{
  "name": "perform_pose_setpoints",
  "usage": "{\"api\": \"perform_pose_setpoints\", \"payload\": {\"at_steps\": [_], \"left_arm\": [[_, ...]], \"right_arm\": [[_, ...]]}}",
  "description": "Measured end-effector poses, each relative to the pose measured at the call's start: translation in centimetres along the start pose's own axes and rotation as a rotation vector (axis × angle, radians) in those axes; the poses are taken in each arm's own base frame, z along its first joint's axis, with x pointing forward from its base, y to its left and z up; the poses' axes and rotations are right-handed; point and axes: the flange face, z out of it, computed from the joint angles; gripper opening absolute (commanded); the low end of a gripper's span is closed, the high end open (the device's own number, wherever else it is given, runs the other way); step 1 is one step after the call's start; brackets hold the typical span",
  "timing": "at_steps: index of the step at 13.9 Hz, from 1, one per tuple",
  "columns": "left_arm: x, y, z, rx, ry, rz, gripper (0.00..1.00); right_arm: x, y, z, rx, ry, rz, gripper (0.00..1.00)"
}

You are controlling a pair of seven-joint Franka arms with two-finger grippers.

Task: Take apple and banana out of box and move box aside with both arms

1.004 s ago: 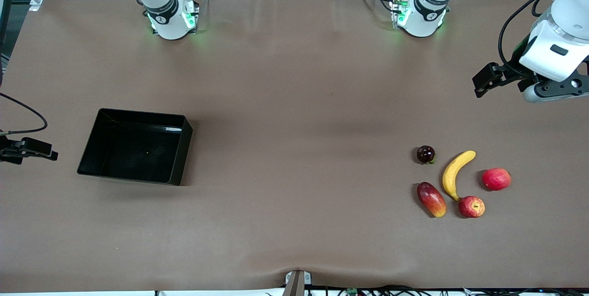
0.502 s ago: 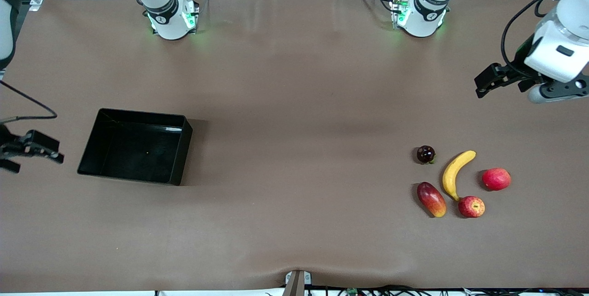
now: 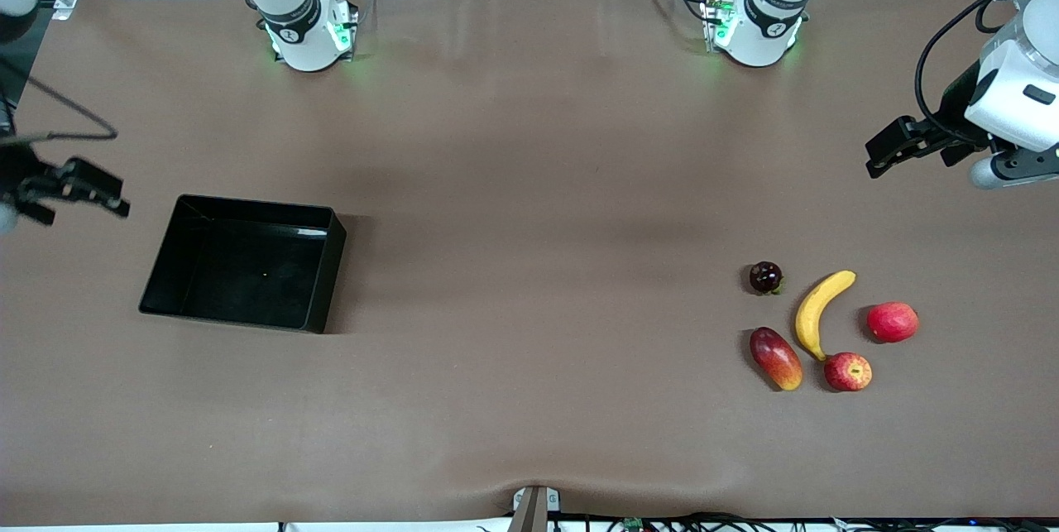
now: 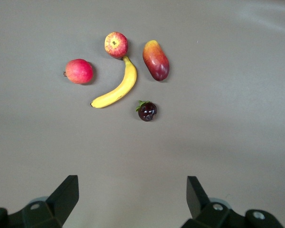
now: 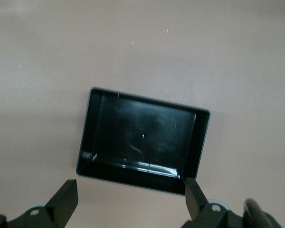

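Note:
The yellow banana [image 3: 819, 310] [image 4: 116, 90] lies toward the left arm's end of the table. The red apple [image 3: 847, 371] [image 4: 116, 44] with yellow streaks sits at its tip. The black box [image 3: 331, 275] [image 5: 199, 147] stands empty toward the right arm's end. My left gripper [image 3: 884, 155] [image 4: 133, 197] hangs open over bare table, well apart from the fruits. High over the table's edge by the box, my right gripper [image 3: 99, 189] [image 5: 130, 199] is open and empty.
A red-and-yellow mango [image 3: 775, 358] [image 4: 156, 60], a dark maroon round fruit [image 3: 765, 277] [image 4: 147, 111] and a plain red round fruit [image 3: 892, 322] [image 4: 79, 71] lie around the banana. Brown table cloth [image 3: 529, 226] stretches between box and fruits.
My right gripper has swung toward the robots' side of the table, alongside the box. My left gripper has drifted slightly toward the left arm's end. The fruits and box are still.

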Motion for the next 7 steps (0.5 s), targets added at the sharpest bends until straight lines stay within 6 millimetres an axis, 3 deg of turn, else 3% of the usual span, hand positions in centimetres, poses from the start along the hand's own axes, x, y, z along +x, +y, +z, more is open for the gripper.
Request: {"api": "perform_pose_setpoints", "payload": {"at_steps": [2, 3, 7], "left_arm": [[0.0, 0.0, 0.0, 0.000, 0.000, 0.001, 1.00], [0.0, 0.1, 0.0, 0.000, 0.000, 0.007, 1.00], [-0.1, 0.2, 0.0, 0.000, -0.001, 0.060, 1.00]], "right_arm": [[-3.5, -0.3, 1.0, 0.009, -0.044, 0.000, 1.00], [-4.3, -0.3, 1.0, 0.010, -0.040, 0.000, 1.00], [-2.9, 0.2, -3.3, -0.014, 0.093, 0.003, 1.00]]}}
